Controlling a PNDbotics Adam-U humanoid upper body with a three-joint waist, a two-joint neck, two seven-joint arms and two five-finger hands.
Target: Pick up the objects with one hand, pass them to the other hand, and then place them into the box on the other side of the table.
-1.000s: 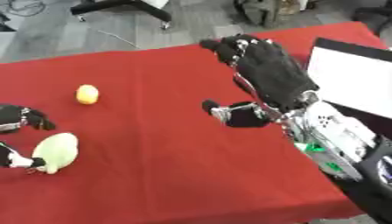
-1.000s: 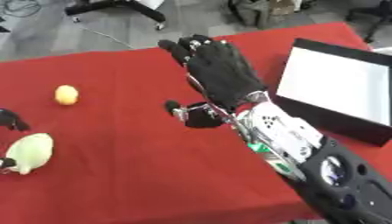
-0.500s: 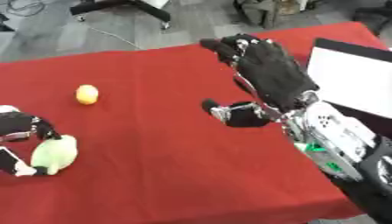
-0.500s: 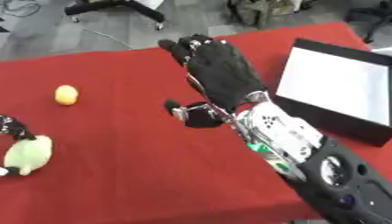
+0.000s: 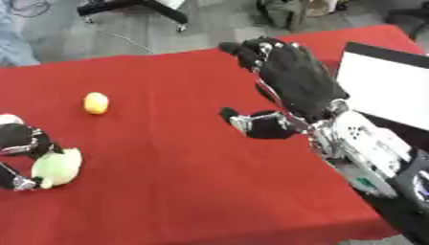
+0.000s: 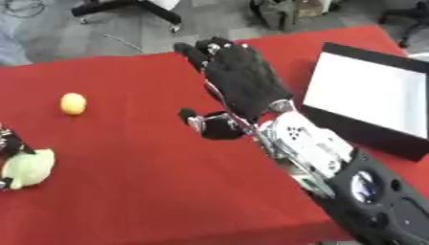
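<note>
A pale green fruit point(image 5: 57, 167) lies near the table's left edge, and my left hand point(image 5: 21, 143) has its black fingers curled round it from the left. A small yellow fruit point(image 5: 95, 103) rests alone on the red cloth farther back. My right hand point(image 5: 289, 79) hovers open over the middle right of the table, fingers straight and pointing away, thumb point(image 5: 255, 123) sticking out to the left. The black box with a white inside point(image 6: 368, 98) stands at the right edge, beside that arm.
A red cloth point(image 5: 184, 182) covers the whole table. My right forearm point(image 6: 335, 167), silver and black, crosses the lower right corner. Behind the table lie grey floor and a chair base point(image 5: 134, 9).
My left hand with the green fruit has shifted slightly towards the lower left edge. The right hand has stayed where it was.
</note>
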